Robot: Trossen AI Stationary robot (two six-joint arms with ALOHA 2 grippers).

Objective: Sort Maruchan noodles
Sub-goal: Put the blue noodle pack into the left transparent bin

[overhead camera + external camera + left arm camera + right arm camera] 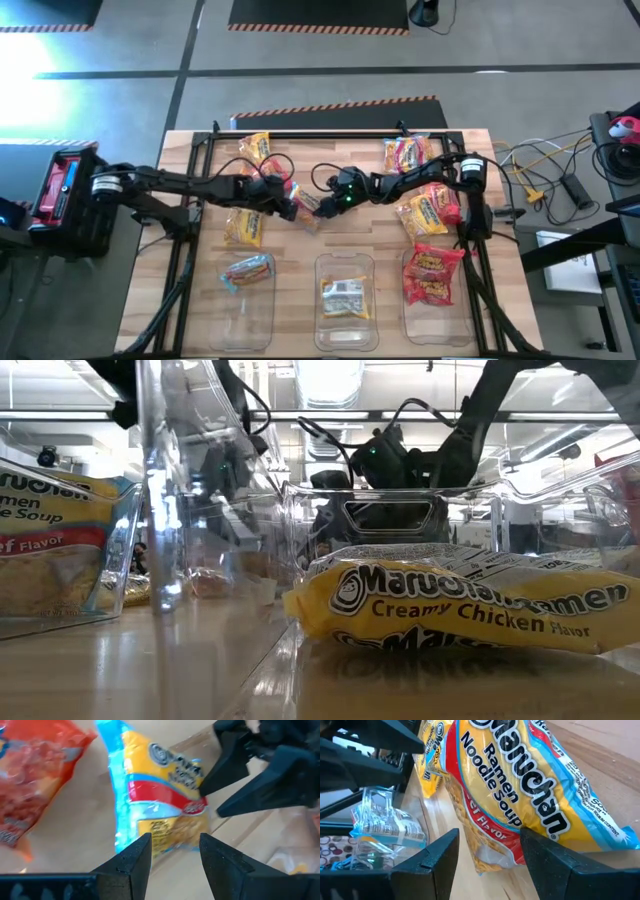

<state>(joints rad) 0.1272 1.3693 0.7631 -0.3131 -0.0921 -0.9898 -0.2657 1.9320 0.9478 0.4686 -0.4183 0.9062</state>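
Centre of table (330,235): crowded; left gripper (300,207) and right gripper (325,205) meet over the blue-edged packet (308,208).
Near that packet: bare wood toward the bins.
Obstacles: three clear bins (345,300) along the near edge.

Lighting: bright, overhead; ceiling lights (330,385) glare in low view. Left wrist view motion-blurred; near bin walls (160,480) defocused.

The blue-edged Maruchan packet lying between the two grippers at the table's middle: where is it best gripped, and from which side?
Probably by its blue crimped end seam, coming down from above. The blue-edged packet lies flat on the table, so only its thin edges fit between fingers, and the noodle block in the middle looks too wide. The left gripper already sits open over one end; the right gripper, also open, faces it from the other side.
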